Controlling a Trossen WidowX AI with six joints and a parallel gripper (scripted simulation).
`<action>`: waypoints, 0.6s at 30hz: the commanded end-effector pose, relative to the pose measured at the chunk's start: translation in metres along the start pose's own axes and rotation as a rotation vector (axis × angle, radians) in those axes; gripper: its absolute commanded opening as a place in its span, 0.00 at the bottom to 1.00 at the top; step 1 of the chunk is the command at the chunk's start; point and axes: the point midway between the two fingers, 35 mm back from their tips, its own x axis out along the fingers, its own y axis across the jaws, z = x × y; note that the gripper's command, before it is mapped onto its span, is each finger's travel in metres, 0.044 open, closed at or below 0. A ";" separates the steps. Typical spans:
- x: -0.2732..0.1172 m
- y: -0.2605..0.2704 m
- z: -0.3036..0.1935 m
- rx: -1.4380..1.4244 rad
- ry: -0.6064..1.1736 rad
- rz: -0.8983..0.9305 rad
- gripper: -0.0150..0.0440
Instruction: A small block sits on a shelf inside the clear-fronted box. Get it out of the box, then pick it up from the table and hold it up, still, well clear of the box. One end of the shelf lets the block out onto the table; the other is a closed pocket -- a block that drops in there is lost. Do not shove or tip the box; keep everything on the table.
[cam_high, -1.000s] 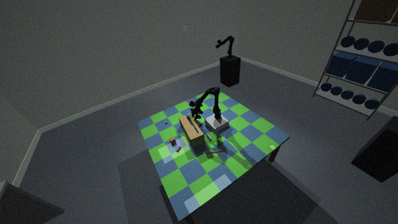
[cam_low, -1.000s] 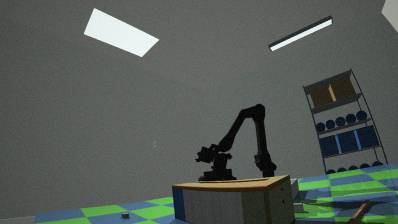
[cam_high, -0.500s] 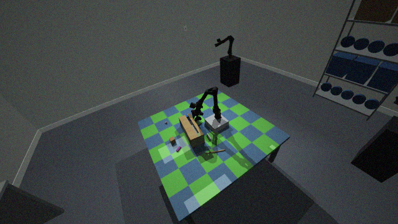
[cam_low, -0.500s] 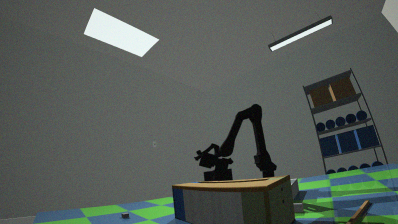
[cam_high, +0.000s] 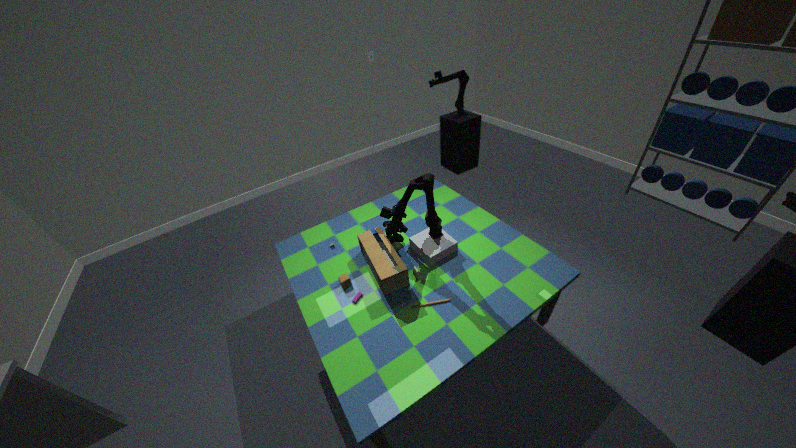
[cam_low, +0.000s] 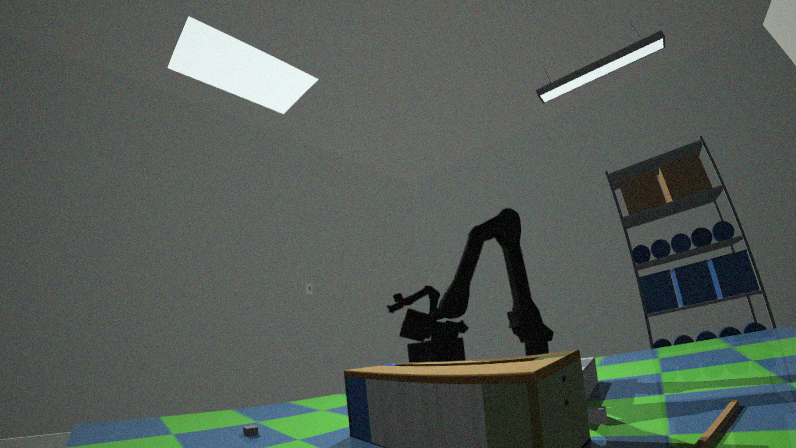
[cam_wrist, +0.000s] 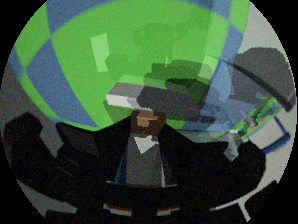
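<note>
The box (cam_high: 374, 251) (cam_low: 445, 371) stands upright on the checkered table, with a wooden top and a long slot in it. My gripper (cam_high: 396, 239) (cam_wrist: 145, 120) is low over the table just beside the box's far end, on the side of the arm's base. In the wrist view a small brown block (cam_wrist: 146, 120) sits between the fingertips, and the fingers are shut on it. A pale bar (cam_wrist: 122, 96) lies just past the block. In the exterior view the box hides the fingertips. The shelf inside the box cannot be made out.
The arm's white base block (cam_high: 427, 250) is close by. A wooden stick (cam_high: 428, 303) lies near the box's near end. A brown cube (cam_high: 345, 282) and a magenta piece (cam_high: 357, 298) lie on the box's other side. A tiny grey cube (cam_high: 331, 245) (cam_low: 250, 431) lies farther off.
</note>
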 end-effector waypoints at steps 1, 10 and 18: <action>0.001 -0.001 0.002 0.004 -0.005 -0.002 0.39; -0.034 0.002 -0.017 0.001 -0.002 0.000 0.25; -0.058 0.000 -0.027 0.003 0.000 0.002 0.25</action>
